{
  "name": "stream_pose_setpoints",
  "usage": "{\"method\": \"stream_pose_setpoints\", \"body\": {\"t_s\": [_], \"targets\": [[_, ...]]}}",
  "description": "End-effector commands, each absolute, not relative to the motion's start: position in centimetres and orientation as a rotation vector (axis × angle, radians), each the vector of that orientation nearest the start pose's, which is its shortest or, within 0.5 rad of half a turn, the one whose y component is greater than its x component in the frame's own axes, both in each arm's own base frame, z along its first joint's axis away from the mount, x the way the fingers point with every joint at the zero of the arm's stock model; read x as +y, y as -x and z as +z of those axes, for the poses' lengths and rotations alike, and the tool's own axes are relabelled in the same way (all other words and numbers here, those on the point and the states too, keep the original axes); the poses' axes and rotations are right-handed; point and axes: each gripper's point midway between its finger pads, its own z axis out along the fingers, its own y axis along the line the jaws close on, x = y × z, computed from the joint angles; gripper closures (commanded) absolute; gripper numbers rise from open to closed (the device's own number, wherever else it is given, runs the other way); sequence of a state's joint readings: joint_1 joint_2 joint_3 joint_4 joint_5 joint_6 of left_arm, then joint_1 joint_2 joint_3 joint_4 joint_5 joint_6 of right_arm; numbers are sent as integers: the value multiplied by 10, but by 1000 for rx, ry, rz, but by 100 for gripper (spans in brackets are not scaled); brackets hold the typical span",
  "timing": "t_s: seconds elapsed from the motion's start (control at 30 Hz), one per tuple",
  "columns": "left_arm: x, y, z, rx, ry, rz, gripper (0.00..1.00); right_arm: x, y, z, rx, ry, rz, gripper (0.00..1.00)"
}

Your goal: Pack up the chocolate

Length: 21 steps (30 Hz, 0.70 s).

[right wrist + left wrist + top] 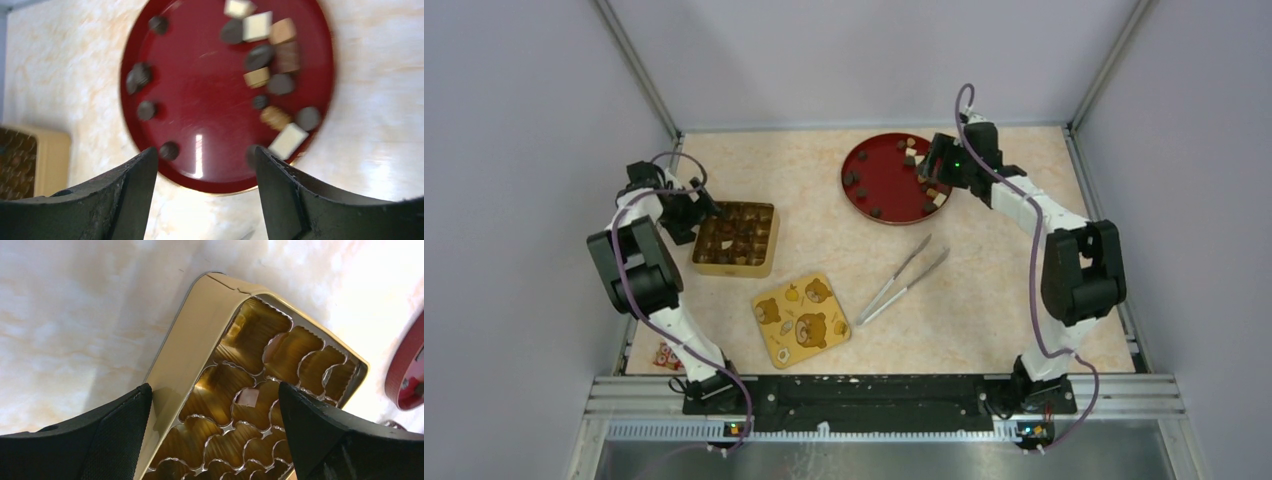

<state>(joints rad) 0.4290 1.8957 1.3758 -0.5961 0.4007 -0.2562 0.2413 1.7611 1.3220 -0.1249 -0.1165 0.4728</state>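
Hovering above the red plate (200, 75), your right hand (205, 150) is spread apart and empty, the chocolate (274, 55) clustered at 1 o'clock from it in its wrist view, while your left hand (214, 386), likewise apart, is moving at the gold tin's left edge.

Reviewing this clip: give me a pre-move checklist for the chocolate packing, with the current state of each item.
1. Right claw open and empty above the red plate: ok.
2. Left claw open and empty at the gold tin: ok.
3. Chocolate pieces on the plate to pick: ok.
4. Empty cups in the tin: ok, several.
5. Yellow lid off and lying apart from the tin: ok.
6. Right wrist view sharp enough for aiming: not ok, blurred.
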Motion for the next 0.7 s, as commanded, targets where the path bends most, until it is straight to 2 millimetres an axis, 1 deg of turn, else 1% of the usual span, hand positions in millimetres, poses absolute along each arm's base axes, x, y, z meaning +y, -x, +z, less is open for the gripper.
{"method": "stream_pose_setpoints", "body": {"t_s": [0.0,0.1,0.17,0.23,0.3,0.37,0.43,0.5,0.57,0.6,0.67], "targets": [[60,-410,88,2478,606,-615,1,239,-449,193,2136,79,714,30],[36,-403,90,2498,564,-661,1,278,-419,184,2172,174,797,30],[21,-397,90,2508,549,-706,1,299,-396,171,2211,228,839,30],[13,-394,98,2500,534,-724,1,315,-368,150,2272,284,858,30],[15,-393,114,2469,527,-690,1,328,-342,134,2324,336,892,30],[22,-393,139,2422,524,-612,1,338,-316,122,2361,399,909,30],[29,-385,164,2381,532,-528,1,342,-295,110,2392,438,894,30],[33,-370,176,2368,566,-466,1,346,-279,101,2424,443,910,29],[30,-347,176,2379,610,-440,1,350,-267,94,2441,444,937,29],[27,-332,176,2380,631,-432,1,353,-262,93,2443,446,945,29],[17,-303,162,2405,694,-435,1,359,-253,88,2454,459,952,29]]}}
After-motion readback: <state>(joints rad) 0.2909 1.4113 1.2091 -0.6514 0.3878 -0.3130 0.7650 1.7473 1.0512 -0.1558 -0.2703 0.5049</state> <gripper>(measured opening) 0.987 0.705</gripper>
